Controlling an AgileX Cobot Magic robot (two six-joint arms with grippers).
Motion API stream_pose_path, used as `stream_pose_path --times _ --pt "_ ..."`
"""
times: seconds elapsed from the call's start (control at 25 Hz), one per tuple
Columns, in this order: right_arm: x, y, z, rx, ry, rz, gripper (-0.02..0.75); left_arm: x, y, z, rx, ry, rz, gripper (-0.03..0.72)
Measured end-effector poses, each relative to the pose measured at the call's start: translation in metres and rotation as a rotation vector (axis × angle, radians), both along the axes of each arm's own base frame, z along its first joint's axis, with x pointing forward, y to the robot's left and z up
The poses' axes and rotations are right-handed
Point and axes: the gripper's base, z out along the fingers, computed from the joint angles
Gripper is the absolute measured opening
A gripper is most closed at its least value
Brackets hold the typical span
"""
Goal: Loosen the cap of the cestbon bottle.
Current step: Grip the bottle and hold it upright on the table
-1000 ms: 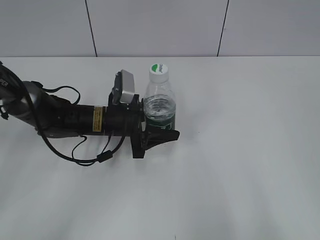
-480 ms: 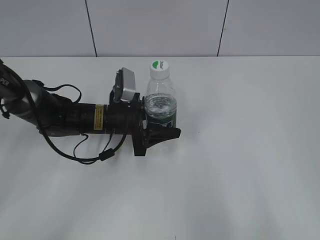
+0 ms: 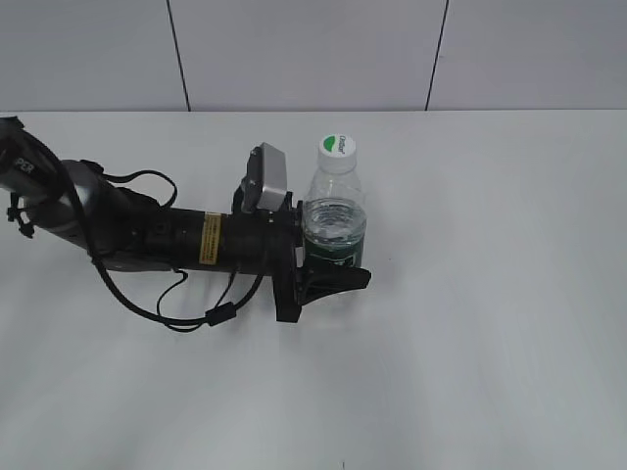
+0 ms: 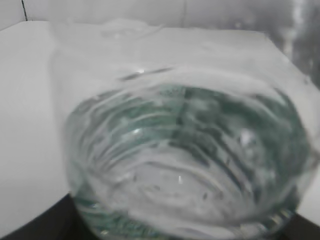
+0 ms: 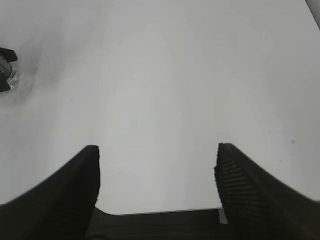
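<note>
The cestbon bottle (image 3: 335, 220) stands upright on the white table, clear and ribbed with a dark green label band low down. Its white cap (image 3: 336, 152) with a green patch sits on top. My left gripper (image 3: 333, 269) lies low along the table and is shut on the bottle's lower half. In the left wrist view the bottle (image 4: 185, 160) fills the frame, blurred. My right gripper (image 5: 157, 155) is open and empty over bare table; the right arm does not show in the exterior view.
The white table (image 3: 490, 294) ends at a grey panelled wall (image 3: 294, 49) behind. A black cable (image 3: 176, 313) loops on the table beside the left arm. A bit of the bottle and gripper shows at the right wrist view's left edge (image 5: 6, 70).
My left gripper has slid the bottle to the right and slightly toward the front, keeping it upright. The arm moved with it.
</note>
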Motion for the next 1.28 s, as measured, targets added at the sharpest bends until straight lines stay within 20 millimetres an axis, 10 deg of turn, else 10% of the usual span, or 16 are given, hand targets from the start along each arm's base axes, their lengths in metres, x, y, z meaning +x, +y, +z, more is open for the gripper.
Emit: stream_pose_path --times 0.52,1.28 --pt "0.056 0.012 -0.011 0.109 0.289 0.033 0.545 -0.004 -0.003 -0.025 0.019 0.062 0.016 0.428" --pt "0.154 0.041 0.024 0.324 0.485 0.12 0.545 -0.006 -0.003 -0.031 0.006 0.084 0.016 0.428"
